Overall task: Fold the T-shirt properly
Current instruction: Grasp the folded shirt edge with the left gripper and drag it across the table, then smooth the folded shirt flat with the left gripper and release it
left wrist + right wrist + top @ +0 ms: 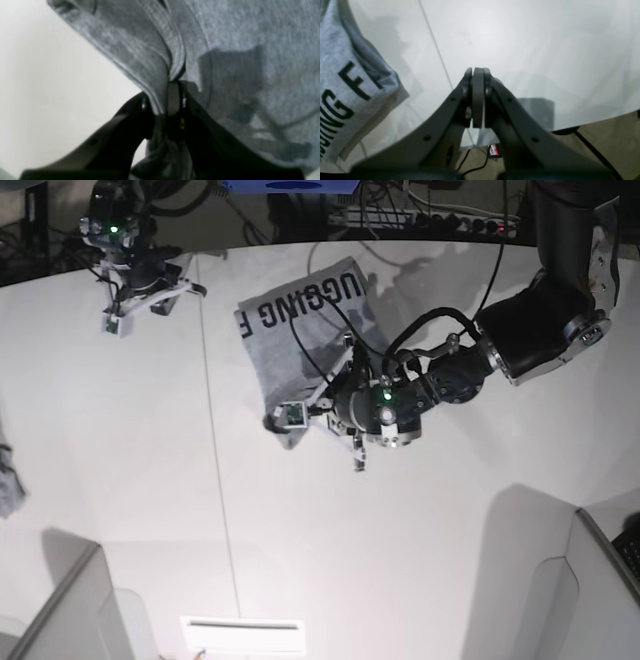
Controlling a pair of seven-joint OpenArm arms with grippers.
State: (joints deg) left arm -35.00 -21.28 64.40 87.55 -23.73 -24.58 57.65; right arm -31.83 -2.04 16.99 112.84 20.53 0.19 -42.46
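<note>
The heather-grey T-shirt (300,330) lies rumpled on the white table (400,550), with black block lettering along its far edge. Its lettered part hangs at the left of the right wrist view (342,95). My left gripper (287,418) is at the shirt's near corner, and in the left wrist view the gripper (172,86) is shut on a bunched fold of the T-shirt (237,50). My right gripper (117,318) hovers at the far left of the table, apart from the shirt; its fingers (478,72) are pressed together with nothing between them.
A small grey cloth scrap (8,480) lies at the table's left edge. A thin seam (215,480) runs front to back across the table. Cables and a power strip (430,220) sit behind the far edge. Grey panels (80,610) rise at the near corners.
</note>
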